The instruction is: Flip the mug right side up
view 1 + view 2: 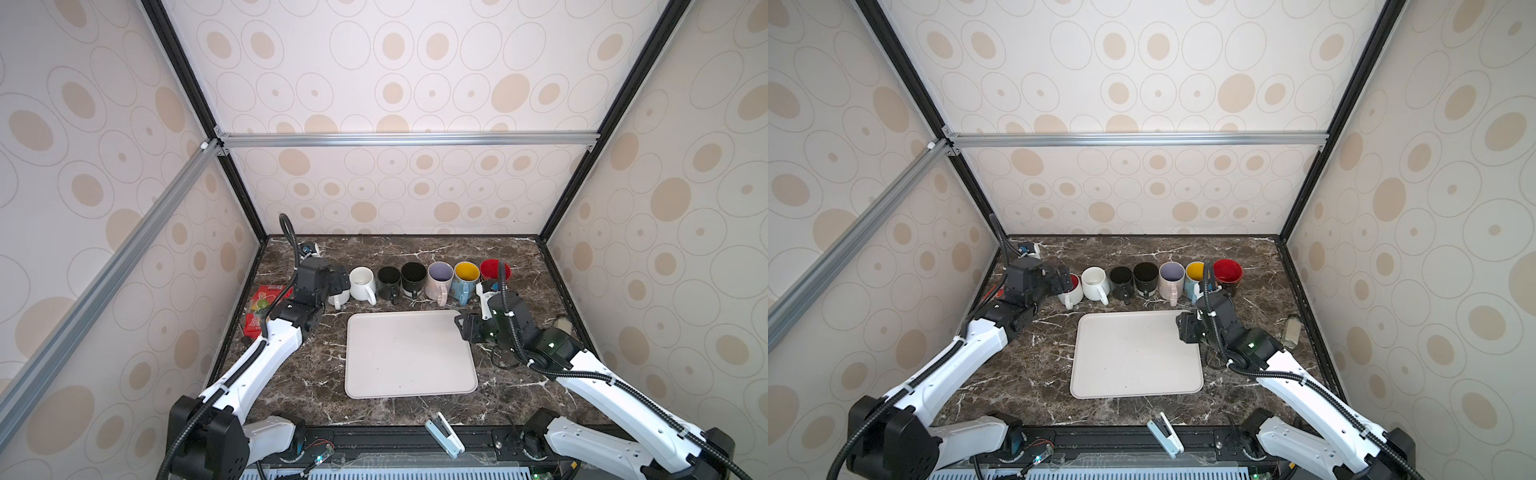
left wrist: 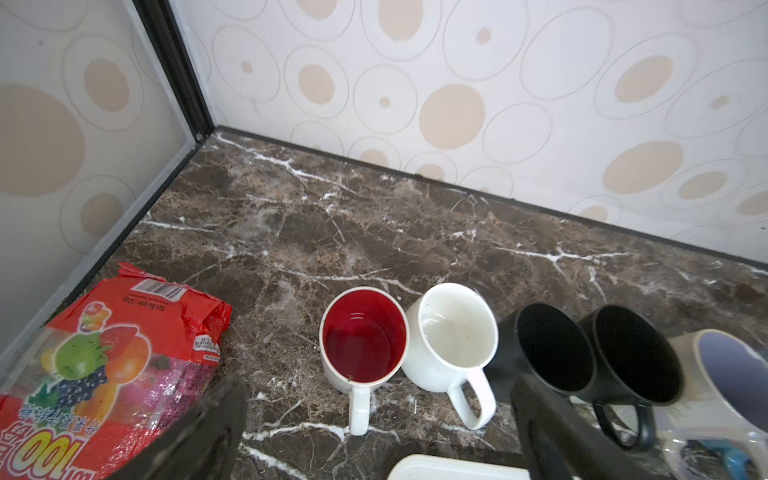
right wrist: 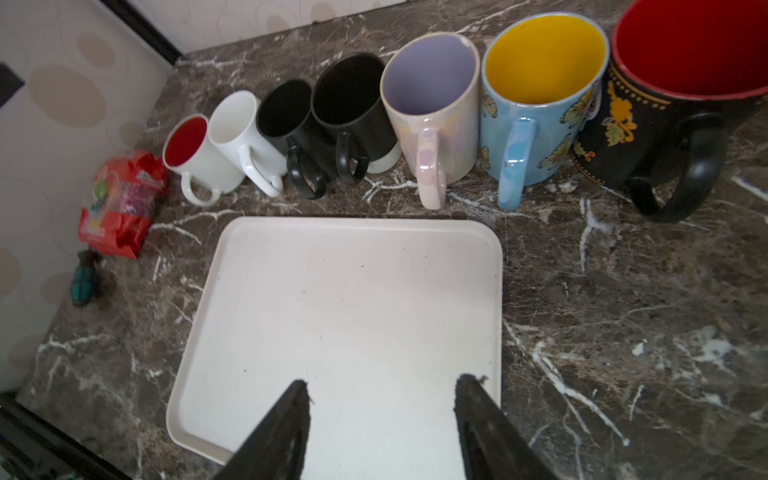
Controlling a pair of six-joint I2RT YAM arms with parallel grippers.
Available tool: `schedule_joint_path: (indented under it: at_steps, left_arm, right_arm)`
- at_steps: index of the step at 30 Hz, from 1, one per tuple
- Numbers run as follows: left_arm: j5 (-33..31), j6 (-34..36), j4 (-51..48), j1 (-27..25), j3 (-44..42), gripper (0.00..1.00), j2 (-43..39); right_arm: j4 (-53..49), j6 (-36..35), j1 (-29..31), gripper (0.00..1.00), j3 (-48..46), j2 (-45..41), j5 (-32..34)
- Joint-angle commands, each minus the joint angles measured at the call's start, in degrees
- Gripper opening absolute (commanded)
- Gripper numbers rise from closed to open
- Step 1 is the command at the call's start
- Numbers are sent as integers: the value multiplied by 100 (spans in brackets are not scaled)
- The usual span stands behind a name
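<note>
The red snack bag [image 2: 104, 365] reads "100" and "Net Weight"; the rest is too small to make out. The white mug with glossy red inside [image 2: 363, 338] stands upright at the 9 o'clock end of the mug row on the marbled desk [image 2: 291, 232], touching a white mug [image 2: 451, 336]. The left claw [image 2: 374, 432] gapes wide, holding nothing. The right claw [image 3: 382, 419] stands parted over the smooth cream tray [image 3: 332, 291], empty.

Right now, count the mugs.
7, upright in one row behind the tray: white-and-red, white, black, black, pink, blue, dark red-lined.
</note>
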Motion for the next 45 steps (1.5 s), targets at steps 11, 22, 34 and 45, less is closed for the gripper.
schedule_joint_path:
  at_steps: [11, 22, 34, 45]
  left_arm:
    - [-285, 2094, 4448, -323, -3001, 100, -899]
    - [-293, 2430, 7155, 1148, -4288, 100, 327]
    - [1045, 2300, 8506, 1875, -4078, 100, 2312]
    - [1063, 2321, 8578, 1872, -4104, 100, 2284]
  right_arm:
    - [-569, -363, -15, 99, 338, -374, 806]
    - [877, -1319, -14, 98, -545, -197, 1417]
    - [2955, -3071, -464, 98, -1400, -137, 2708]
    - [7376, -2990, -3032, 98, -2685, 2742, 1101]
